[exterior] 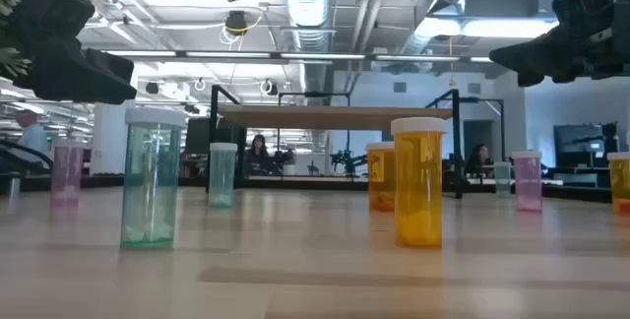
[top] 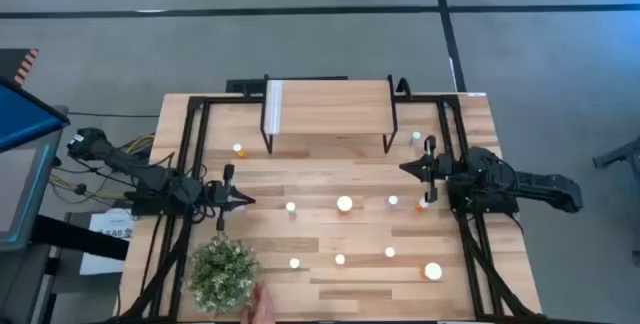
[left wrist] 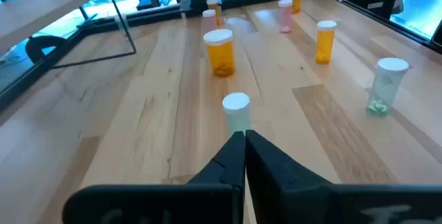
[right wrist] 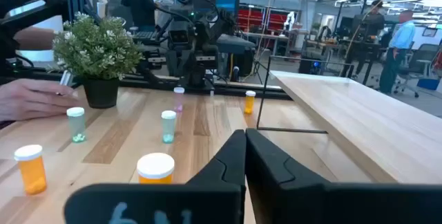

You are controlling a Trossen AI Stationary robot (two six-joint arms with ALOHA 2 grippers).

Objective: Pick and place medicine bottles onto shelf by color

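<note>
Ten or so bottles (top: 344, 203) dot mid-frame, below the bare shelf (top: 328, 104); they look light, hard, slick, best pinched mid-body. Left gripper (top: 243, 200) and right gripper (top: 406, 168) are clamped, empty.

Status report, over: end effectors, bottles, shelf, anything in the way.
Left end effector shut, empty, by the plant. Right end effector shut, empty, near the shelf. Bottles all on the table, shelf bare. A person's hand at the table edge.
</note>
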